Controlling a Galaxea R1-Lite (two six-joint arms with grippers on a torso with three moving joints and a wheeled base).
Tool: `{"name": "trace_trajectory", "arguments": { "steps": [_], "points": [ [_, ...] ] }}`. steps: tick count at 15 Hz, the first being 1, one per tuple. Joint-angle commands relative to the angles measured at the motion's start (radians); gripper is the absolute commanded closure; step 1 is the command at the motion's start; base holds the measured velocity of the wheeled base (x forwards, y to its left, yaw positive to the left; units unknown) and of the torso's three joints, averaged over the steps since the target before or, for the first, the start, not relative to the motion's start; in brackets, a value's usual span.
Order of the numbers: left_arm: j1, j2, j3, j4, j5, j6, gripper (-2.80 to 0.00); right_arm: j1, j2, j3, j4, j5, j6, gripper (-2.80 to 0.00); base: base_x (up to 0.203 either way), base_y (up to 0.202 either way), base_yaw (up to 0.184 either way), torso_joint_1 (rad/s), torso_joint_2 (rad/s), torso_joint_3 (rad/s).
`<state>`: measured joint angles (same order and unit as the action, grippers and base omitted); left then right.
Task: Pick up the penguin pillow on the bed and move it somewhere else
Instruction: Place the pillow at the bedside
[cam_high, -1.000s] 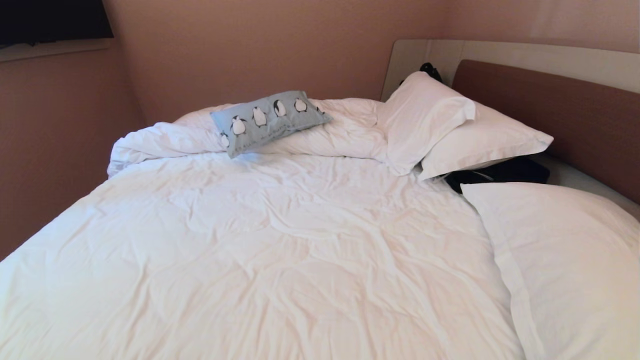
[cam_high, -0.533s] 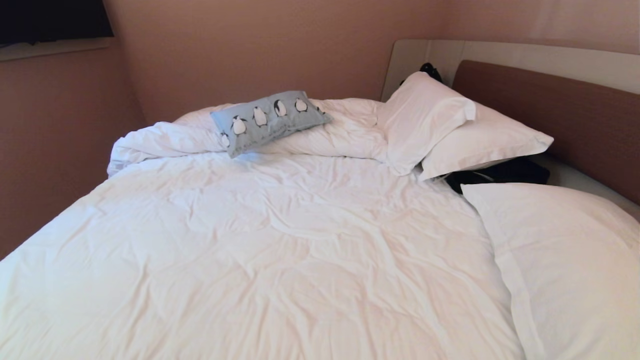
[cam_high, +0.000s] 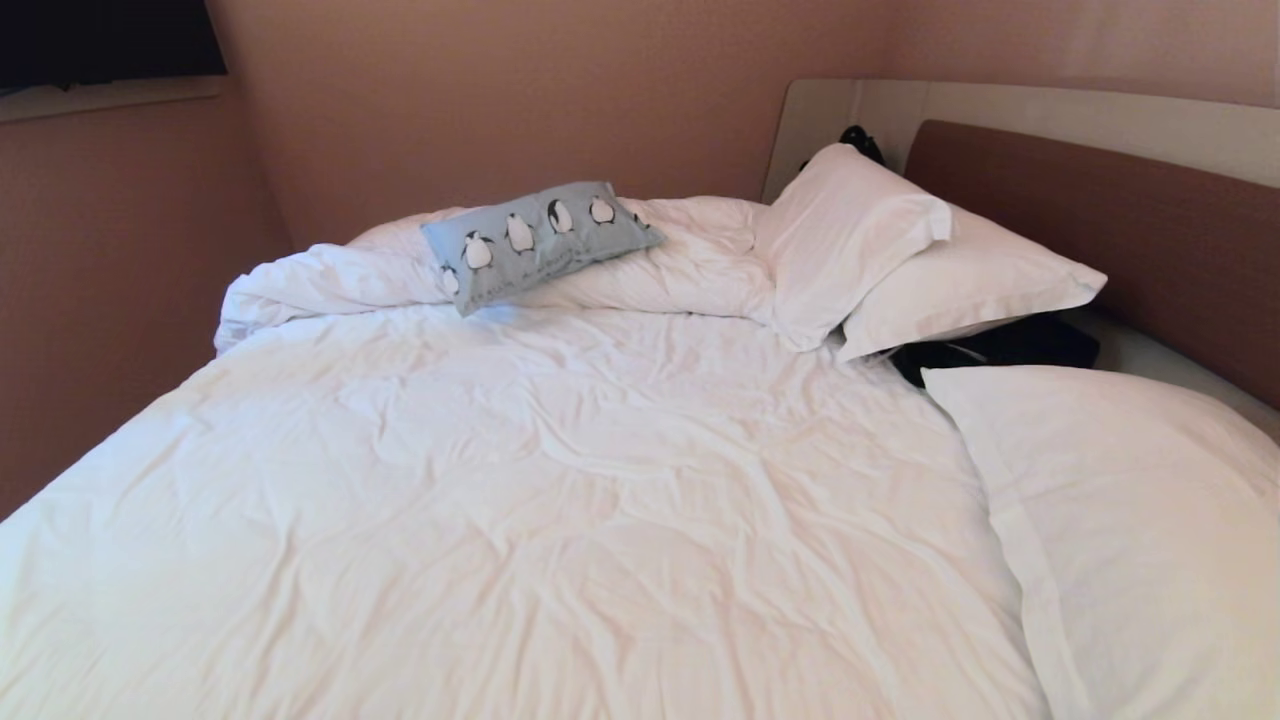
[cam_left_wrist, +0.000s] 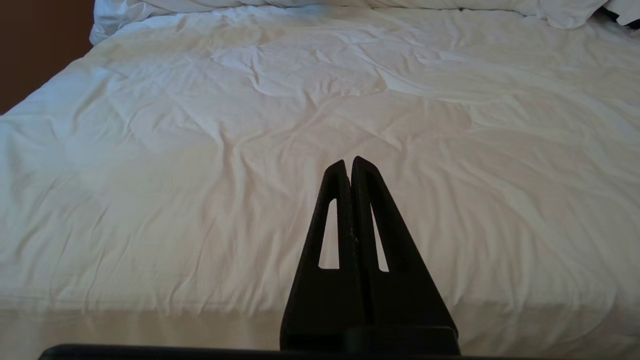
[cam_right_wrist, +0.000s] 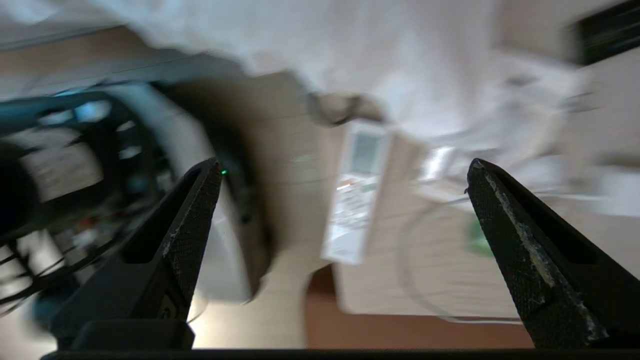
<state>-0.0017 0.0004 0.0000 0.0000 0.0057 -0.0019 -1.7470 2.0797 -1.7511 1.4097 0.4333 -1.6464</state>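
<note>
Two arms, one target: neither gripper shows in the head view, and the cushion lies untouched.
bed (cam_high: 560, 500): fills most of the head view; its rumpled white duvet is bunched into a ridge along the far edge, upper centre of the frame.
white pillows (cam_high: 900, 250): two stacked against the brown headboard (cam_high: 1100, 220) at upper right, a third lying flat at lower right; a dark garment (cam_high: 1000, 345) is wedged between them.
penguin pillow (cam_high: 540, 240): upper centre-left of the head view, propped on the duvet ridge, so it sits tilted rather than flat.
pillow axis: long side runs from lower left up to upper right; the printed face is turned up and toward the camera, the penguins standing roughly upright in a row.
left gripper (cam_left_wrist: 348, 162): fingers pressed together, pointing across the near duvet; probably parked.
right gripper (cam_right_wrist: 345, 170): fingers spread wide on nothing, facing blurred room clutter, well apart from the cushion; likely preparing its reach.
</note>
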Motion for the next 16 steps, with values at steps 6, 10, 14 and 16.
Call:
{"name": "trace_trajectory", "arguments": {
  "steps": [6,10,14,16],
  "points": [
    [0.000,0.000,0.000,0.000,0.000,0.000,0.00,0.041,0.173,0.000,0.070,-0.114,-0.103,-2.80,0.000,0.000,0.000,0.000,0.00,0.000],
    [0.000,0.000,0.001,0.000,0.000,0.000,0.00,0.089,0.188,-0.003,-0.043,-0.062,-0.115,-2.80,0.000,0.000,0.000,0.000,0.00,0.000],
    [0.000,0.000,0.000,0.000,0.000,0.000,0.00,0.139,0.207,-0.004,-0.195,-0.042,-0.116,-2.80,0.000,0.000,0.000,0.000,0.00,0.000],
    [0.000,0.000,0.001,0.000,0.000,-0.001,0.00,0.173,0.221,-0.004,-0.208,-0.045,-0.123,-2.80,0.000,0.000,0.000,0.000,0.00,0.000]
  ]
}}
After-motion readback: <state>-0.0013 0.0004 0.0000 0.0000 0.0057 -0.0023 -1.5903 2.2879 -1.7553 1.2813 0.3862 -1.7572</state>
